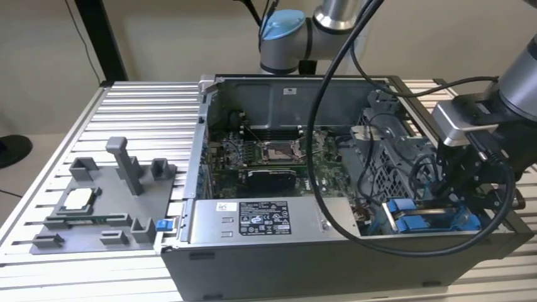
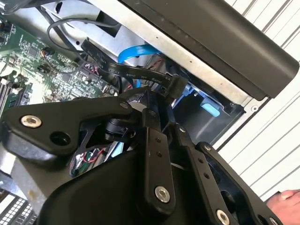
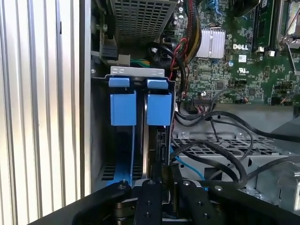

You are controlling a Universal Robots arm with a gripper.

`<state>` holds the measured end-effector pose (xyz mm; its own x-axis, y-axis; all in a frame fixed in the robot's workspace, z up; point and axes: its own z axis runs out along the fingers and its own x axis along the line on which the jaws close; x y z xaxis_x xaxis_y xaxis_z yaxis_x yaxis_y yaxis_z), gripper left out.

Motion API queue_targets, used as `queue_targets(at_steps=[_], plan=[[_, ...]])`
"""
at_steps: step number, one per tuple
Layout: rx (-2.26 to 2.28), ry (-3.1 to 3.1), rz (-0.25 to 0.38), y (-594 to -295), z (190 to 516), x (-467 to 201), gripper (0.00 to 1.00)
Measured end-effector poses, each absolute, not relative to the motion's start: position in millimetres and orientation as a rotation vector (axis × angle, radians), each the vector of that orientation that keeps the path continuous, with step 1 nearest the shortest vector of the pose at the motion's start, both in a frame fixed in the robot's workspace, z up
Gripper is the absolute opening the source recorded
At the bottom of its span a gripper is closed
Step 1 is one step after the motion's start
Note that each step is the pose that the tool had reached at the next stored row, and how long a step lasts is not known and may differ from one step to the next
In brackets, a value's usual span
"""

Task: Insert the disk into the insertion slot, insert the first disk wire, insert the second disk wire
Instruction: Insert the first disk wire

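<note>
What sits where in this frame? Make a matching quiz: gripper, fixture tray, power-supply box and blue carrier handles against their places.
Things
1. gripper
2. fixture tray
3. power-supply box
4. blue carrier handles

Places
A. inside the case, along its near wall in the exterior view, white label up
B. side by side in the drive bay
C. on the slatted table, outside the case, at the exterior view's left
D. over the drive bay, at the exterior view's right

Pairs: 1-D, 2-C, 3-A, 4-B
</note>
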<state>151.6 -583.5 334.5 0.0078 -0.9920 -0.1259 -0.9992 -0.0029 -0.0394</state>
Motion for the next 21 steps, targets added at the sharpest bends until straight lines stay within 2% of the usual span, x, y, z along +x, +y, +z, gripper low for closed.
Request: queue_targets(at_steps=[1,8,17,21], plan=[[-2.143,2.132,0.094,-584,338,152,1.00],[-2.143,2.132,0.093,-584,360,153,1.00],[-2.143,2.132,0.097,-583,366,180,1.00],[-2.150,2.141,0.119,-583,366,190,1.00]])
